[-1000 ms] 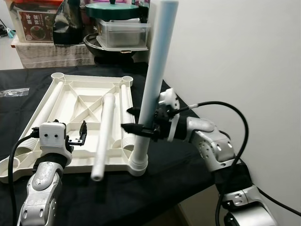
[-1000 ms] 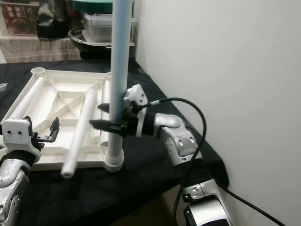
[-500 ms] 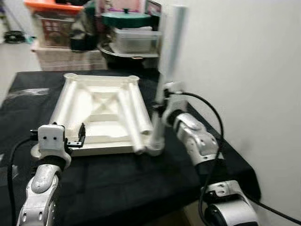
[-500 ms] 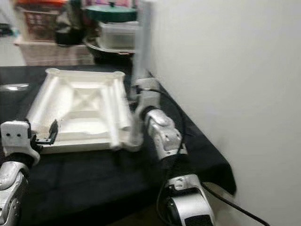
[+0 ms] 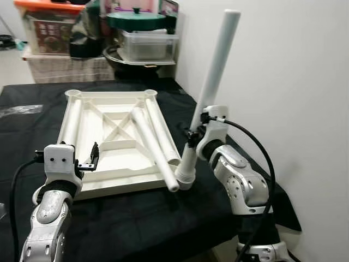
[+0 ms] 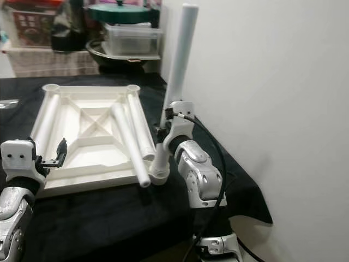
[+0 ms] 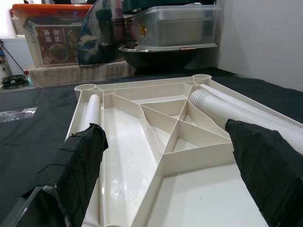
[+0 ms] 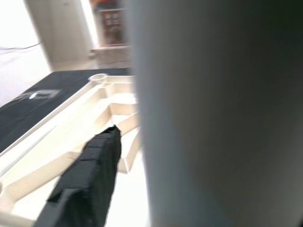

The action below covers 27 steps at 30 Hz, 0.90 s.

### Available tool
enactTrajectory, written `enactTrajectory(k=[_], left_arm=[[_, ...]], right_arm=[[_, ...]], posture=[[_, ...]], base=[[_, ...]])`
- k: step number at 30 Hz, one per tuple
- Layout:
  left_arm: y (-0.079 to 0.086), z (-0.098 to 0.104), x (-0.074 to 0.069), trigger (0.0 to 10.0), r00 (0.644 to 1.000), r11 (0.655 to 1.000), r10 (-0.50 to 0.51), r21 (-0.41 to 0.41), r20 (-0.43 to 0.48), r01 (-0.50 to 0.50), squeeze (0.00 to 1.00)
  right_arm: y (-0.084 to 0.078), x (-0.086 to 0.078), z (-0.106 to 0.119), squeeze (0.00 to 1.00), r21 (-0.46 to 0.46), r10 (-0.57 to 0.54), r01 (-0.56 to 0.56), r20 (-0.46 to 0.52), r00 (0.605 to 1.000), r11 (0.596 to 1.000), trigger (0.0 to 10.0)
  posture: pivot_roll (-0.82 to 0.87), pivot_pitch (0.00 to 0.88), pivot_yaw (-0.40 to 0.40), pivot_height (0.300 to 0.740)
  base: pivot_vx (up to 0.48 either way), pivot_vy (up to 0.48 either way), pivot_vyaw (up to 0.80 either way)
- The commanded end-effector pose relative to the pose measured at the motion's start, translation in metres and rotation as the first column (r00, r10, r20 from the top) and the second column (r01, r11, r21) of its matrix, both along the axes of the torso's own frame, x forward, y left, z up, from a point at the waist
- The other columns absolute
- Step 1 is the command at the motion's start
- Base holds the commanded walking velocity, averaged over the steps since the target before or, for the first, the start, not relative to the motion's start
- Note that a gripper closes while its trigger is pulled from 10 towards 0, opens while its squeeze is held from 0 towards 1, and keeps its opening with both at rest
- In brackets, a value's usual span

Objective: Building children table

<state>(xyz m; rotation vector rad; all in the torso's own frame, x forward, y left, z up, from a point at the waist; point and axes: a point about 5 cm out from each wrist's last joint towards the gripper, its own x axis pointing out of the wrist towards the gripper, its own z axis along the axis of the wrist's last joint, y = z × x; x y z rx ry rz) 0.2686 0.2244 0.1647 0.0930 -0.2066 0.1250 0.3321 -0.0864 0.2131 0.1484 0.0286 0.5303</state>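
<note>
The white tabletop (image 5: 103, 136) lies upside down on the black-draped counter (image 5: 136, 229). At its near right corner a white leg (image 5: 210, 93) stands tilted, with the right claw (image 5: 192, 136) open around it. Another loose leg (image 5: 152, 147) lies across the frame. The left claw (image 5: 90, 162) hovers released over the near left edge.

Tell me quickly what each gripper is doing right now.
Left gripper: open, holding nothing, at the tabletop's near edge.
Right gripper: open around the standing table leg.
</note>
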Motion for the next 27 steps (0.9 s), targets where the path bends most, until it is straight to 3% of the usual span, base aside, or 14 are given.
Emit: enactTrajectory(k=[1, 2, 7, 8, 9, 14, 15, 17, 18, 21, 24, 25, 26, 27], left_arm=[[-0.001, -0.004, 0.000, 10.0, 1.000, 1.000, -0.001, 0.004, -0.012, 0.001, 0.00], [-0.001, -0.004, 0.000, 10.0, 1.000, 1.000, 0.000, 0.004, -0.012, 0.000, 0.00], [-0.001, -0.004, 0.000, 10.0, 1.000, 1.000, 0.000, 0.005, -0.011, 0.000, 0.00], [-0.001, -0.003, 0.001, 10.0, 1.000, 1.000, 0.000, 0.006, -0.008, 0.000, 0.00], [-0.001, -0.002, 0.001, 10.0, 1.000, 1.000, 0.000, 0.006, -0.006, 0.000, 0.00], [-0.001, -0.002, 0.001, 10.0, 1.000, 1.000, 0.001, 0.007, -0.003, -0.001, 0.00], [0.000, -0.001, 0.000, 10.0, 1.000, 1.000, 0.004, 0.008, -0.002, -0.004, 0.00], [0.000, -0.001, -0.001, 10.0, 1.000, 1.000, 0.006, 0.008, -0.002, -0.006, 0.00], [0.001, -0.001, -0.001, 10.0, 1.000, 1.000, 0.009, 0.009, -0.002, -0.009, 0.00], [0.002, -0.002, -0.003, 10.0, 1.000, 1.000, 0.013, 0.009, -0.006, -0.013, 0.00], [0.001, -0.003, -0.003, 10.0, 1.000, 1.000, 0.011, 0.010, -0.009, -0.011, 0.00], [0.001, -0.003, -0.002, 10.0, 1.000, 1.000, 0.008, 0.010, -0.011, -0.008, 0.00], [0.000, -0.003, -0.002, 10.0, 1.000, 1.000, 0.005, 0.011, -0.012, -0.005, 0.00], [0.000, -0.003, -0.001, 10.0, 1.000, 1.000, 0.003, 0.011, -0.012, -0.002, 0.00]], right_arm=[[0.011, -0.004, 0.006, 1.00, -0.005, 0.113, -0.113, 0.010, 0.994, 0.994, 10.0], [0.012, -0.010, 0.017, 0.00, -0.001, 0.282, -0.282, 0.059, 0.958, 0.959, 10.0], [0.007, -0.021, 0.026, 0.00, -0.053, 0.533, -0.531, 0.149, 0.833, 0.846, 10.0], [0.008, -0.021, 0.024, 0.00, -0.128, 0.649, -0.636, 0.159, 0.744, 0.761, 10.0], [0.009, -0.021, 0.022, 0.00, -0.156, 0.690, -0.673, 0.152, 0.707, 0.723, 10.0], [0.020, -0.015, 0.014, 0.00, -0.164, 0.732, -0.713, 0.117, 0.672, 0.681, 10.0], [0.025, -0.013, 0.012, 0.00, -0.156, 0.731, -0.715, 0.101, 0.675, 0.682, 2.1], [0.029, -0.011, 0.011, 0.00, -0.151, 0.730, -0.716, 0.090, 0.677, 0.682, 2.1], [0.034, -0.007, 0.007, 0.00, -0.132, 0.692, -0.681, 0.065, 0.719, 0.720, 0.0], [0.041, 0.004, -0.013, 0.00, -0.130, 0.505, -0.508, -0.055, 0.861, 0.852, 0.0], [0.038, 0.009, -0.025, 0.00, -0.116, 0.406, -0.420, -0.124, 0.905, 0.900, 0.0], [0.034, 0.013, -0.031, 0.00, -0.127, 0.308, -0.327, -0.146, 0.940, 0.937, 0.0], [0.015, 0.024, -0.043, 0.00, -0.197, 0.051, -0.084, -0.164, 0.985, 0.977, 0.0], [0.001, 0.029, -0.050, 0.00, -0.253, -0.130, 0.087, -0.159, 0.979, 0.964, 0.0]], posture=[[0.09, 0.000, -0.131, 0.740], [0.10, 0.000, -0.134, 0.740], [0.11, 0.000, -0.136, 0.740], [0.11, 0.000, -0.139, 0.740], [0.11, 0.000, -0.142, 0.740], [0.12, 0.000, -0.148, 0.740], [0.13, 0.000, -0.152, 0.740], [0.13, 0.000, -0.152, 0.740], [0.13, 0.000, -0.152, 0.740], [0.13, 0.000, -0.150, 0.740], [0.13, 0.000, -0.145, 0.740], [0.12, 0.000, -0.139, 0.740], [0.11, 0.000, -0.135, 0.740], [0.11, 0.000, -0.136, 0.740]], base=[[0.000, 0.000, 0.00], [0.000, 0.000, 0.00], [0.000, 0.000, 0.00], [0.000, 0.000, 0.00], [0.000, 0.000, 0.00], [0.000, 0.000, 0.00], [0.000, 0.000, 0.00], [0.000, 0.000, 0.00], [0.000, 0.000, 0.00], [0.000, 0.000, 0.00], [0.000, 0.000, 0.00], [0.000, 0.000, 0.00], [0.000, 0.000, 0.00], [0.000, 0.000, 0.00]])
